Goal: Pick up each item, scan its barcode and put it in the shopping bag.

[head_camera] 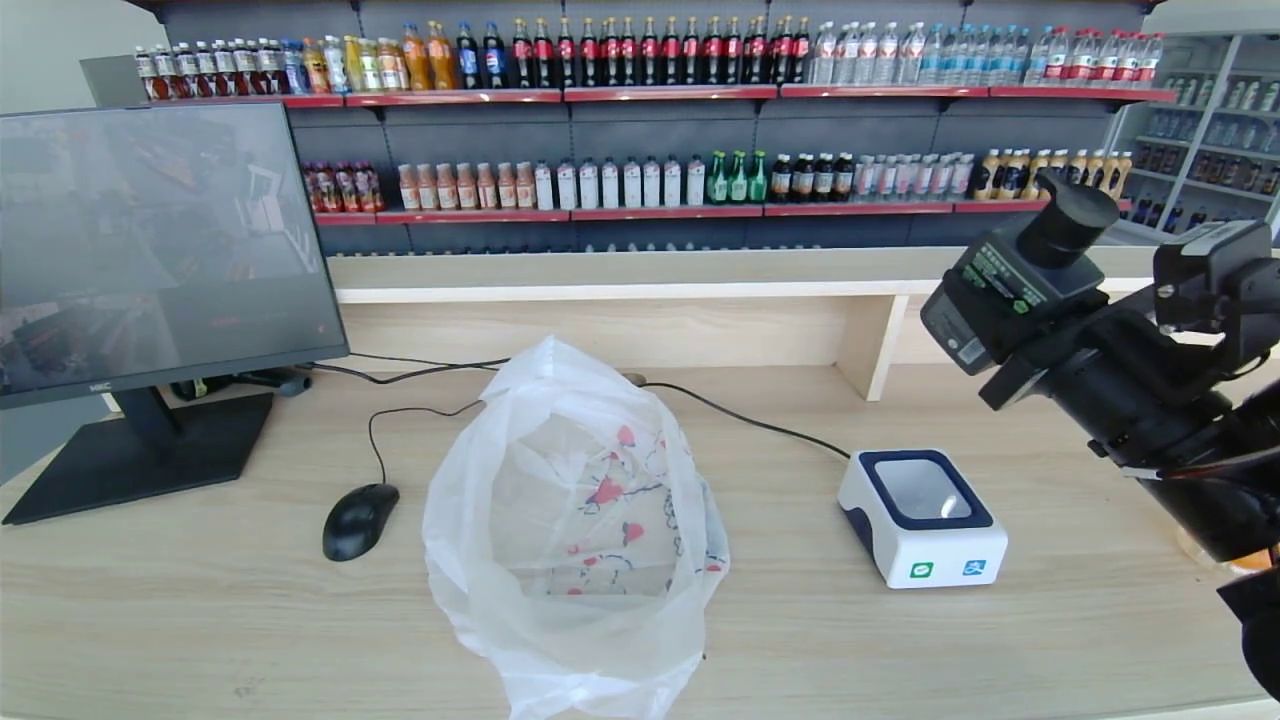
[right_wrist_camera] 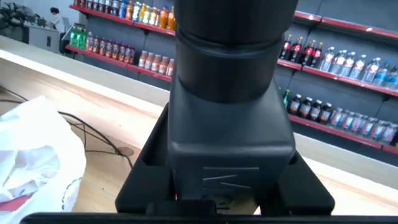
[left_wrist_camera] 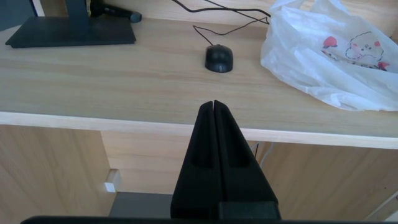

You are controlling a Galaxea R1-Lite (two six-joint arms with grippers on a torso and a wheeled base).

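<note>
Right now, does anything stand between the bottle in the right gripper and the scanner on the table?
Nothing visible does. The right gripper holds the bottle in the air, to the right of the scanner, with only open space between them. The shopping bag stands further left, apart from both.

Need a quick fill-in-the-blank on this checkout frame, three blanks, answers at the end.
1. The right pincer is shut on a dark ____ with a black cap, raised above the counter.
2. The shopping bag lies between the mouse and the white ____.
3. The left pincer, near the counter's front edge, is ____ and holds nothing.

Missing words: bottle; scanner; shut.
</note>
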